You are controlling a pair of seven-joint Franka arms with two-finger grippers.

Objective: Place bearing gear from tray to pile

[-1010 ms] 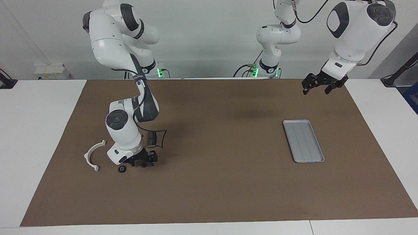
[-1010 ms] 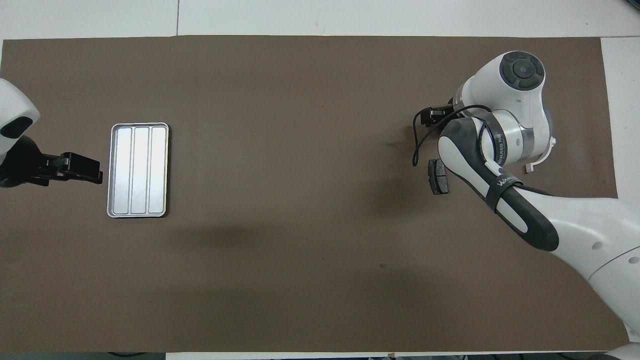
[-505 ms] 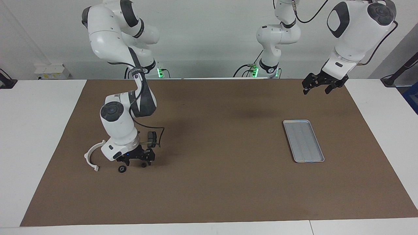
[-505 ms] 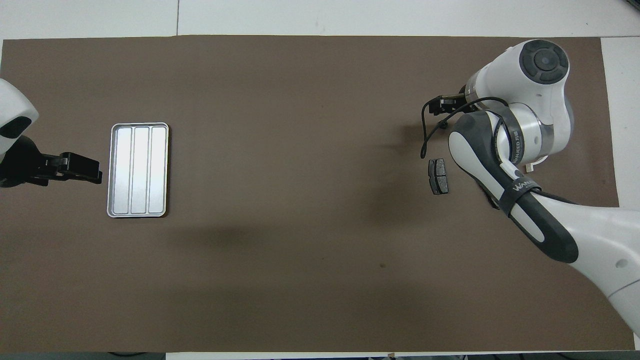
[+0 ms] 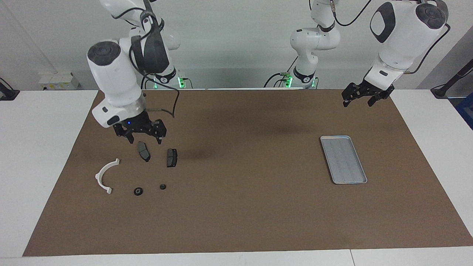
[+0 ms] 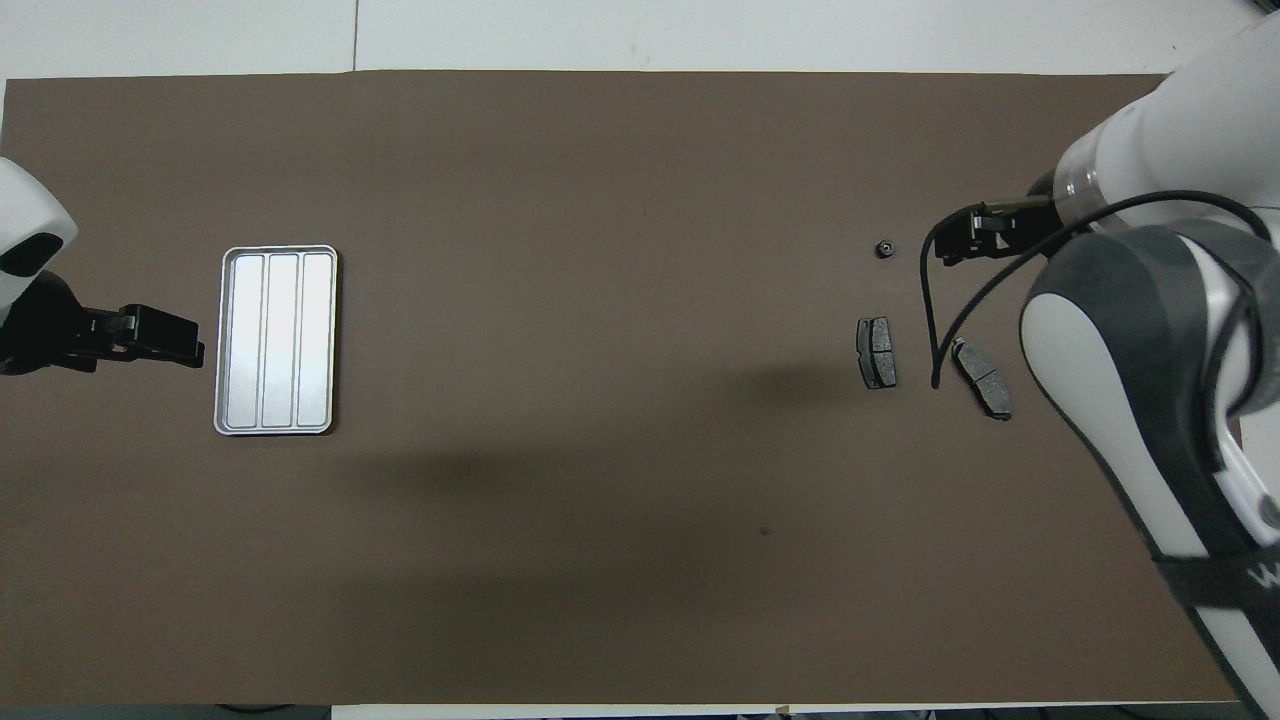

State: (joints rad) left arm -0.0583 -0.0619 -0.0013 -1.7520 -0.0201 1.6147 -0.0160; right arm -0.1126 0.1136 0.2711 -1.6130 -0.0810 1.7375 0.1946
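The tray (image 5: 343, 159) lies bare at the left arm's end of the table, its ridged floor holding no part that shows, which suggests the transfer is finished as things lie now: two small dark bearing gears sit on the brown mat (image 5: 244, 207) at the right arm's end, the larger gear (image 5: 138, 191) just beside the white half-ring bracket (image 5: 105, 175) and the smaller gear (image 5: 162, 186) near it, both farther from the robots than the two dark brake pads (image 5: 172, 157), so all five pieces read as one loose pile. The gears rest flat and apart from each other, a sensible way to leave round parts that might otherwise roll. The right gripper (image 5: 141, 137) hangs in the air over the gears, fingers spread and pinching nothing, well clear of the pile; that height looks like a retreat clearance so the fingers cannot knock the small parts. The left gripper (image 5: 359, 99) waits aloft over the mat about midway between its front and back edges, toward the left arm's end, also spread and carrying nothing, out of the way of the tray. In the overhead view the right arm's dark strap shows a white letter or two at the frame edge, too cropped to read; no other label or writing can be made out
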